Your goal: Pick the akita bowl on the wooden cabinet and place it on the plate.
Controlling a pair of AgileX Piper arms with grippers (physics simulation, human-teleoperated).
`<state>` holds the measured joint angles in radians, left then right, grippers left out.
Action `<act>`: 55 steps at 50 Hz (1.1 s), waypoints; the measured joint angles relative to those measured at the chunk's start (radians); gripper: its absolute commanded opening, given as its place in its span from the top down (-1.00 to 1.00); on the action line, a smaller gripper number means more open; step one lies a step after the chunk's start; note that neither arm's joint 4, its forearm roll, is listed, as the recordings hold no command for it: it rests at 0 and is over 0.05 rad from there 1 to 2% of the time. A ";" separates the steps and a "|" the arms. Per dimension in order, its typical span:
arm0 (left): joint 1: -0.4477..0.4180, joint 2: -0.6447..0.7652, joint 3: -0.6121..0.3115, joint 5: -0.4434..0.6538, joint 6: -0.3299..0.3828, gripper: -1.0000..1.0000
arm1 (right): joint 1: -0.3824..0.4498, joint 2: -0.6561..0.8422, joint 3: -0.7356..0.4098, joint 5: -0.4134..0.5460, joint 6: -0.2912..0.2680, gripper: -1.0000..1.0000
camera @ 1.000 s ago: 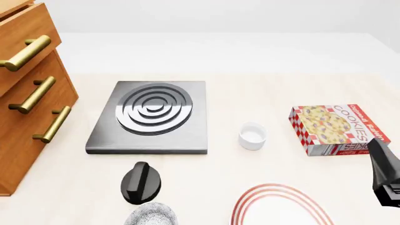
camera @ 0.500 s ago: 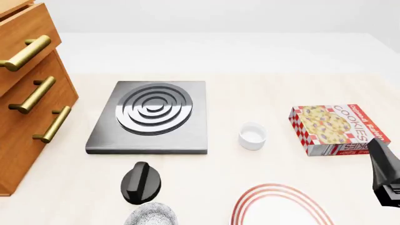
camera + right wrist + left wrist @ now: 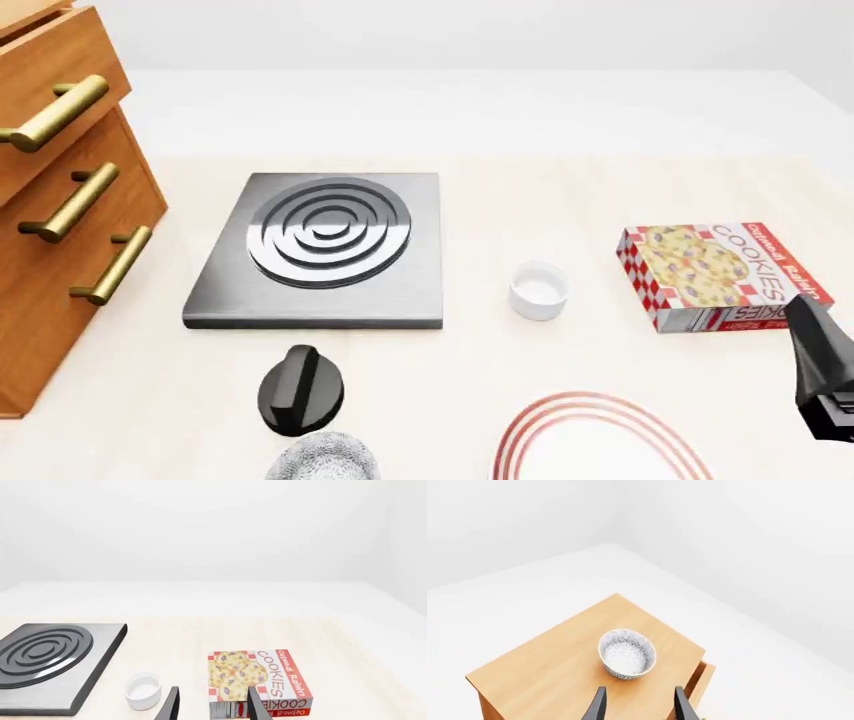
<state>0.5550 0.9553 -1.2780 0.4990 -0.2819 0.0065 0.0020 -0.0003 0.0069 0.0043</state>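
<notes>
The akita bowl [image 3: 626, 655], deep and white with a fine grey pattern, stands upright on top of the wooden cabinet [image 3: 554, 670]. My left gripper [image 3: 639, 707] hovers above and short of it, open, with nothing between its fingers. The cabinet's drawer fronts [image 3: 67, 200] fill the left of the front view; its top is out of that view. The plate [image 3: 601, 445], white with red rings, lies at the table's near edge, partly cut off. My right gripper [image 3: 213, 707] is open and empty, and shows as a black shape [image 3: 821, 385] at the front view's right edge.
A second patterned bowl [image 3: 320, 462] sits on the table at the near edge, left of the plate, with a black rounded object [image 3: 304, 388] just behind it. Further back are a grey stove [image 3: 320, 250], a small white cup [image 3: 538, 290] and a cookie box [image 3: 721, 275].
</notes>
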 measured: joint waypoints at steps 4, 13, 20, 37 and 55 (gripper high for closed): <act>0.018 0.014 -0.008 -0.005 -0.005 -1.00 | 0.000 0.000 0.000 0.000 0.000 -1.00; 0.053 0.039 -0.028 -0.009 -0.012 -1.00 | 0.000 0.000 0.000 0.000 0.000 -1.00; 0.069 0.059 -0.052 -0.010 -0.014 -1.00 | 0.000 0.000 0.000 0.000 0.000 -1.00; 0.096 0.136 -0.099 -0.017 -0.030 -1.00 | 0.000 0.000 0.000 0.000 0.000 -1.00; 0.116 0.225 -0.138 -0.018 -0.055 -1.00 | 0.000 0.000 0.000 0.000 0.000 -1.00</act>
<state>0.6708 1.1798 -1.4160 0.4813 -0.3366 0.0064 0.0020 -0.0003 0.0069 0.0043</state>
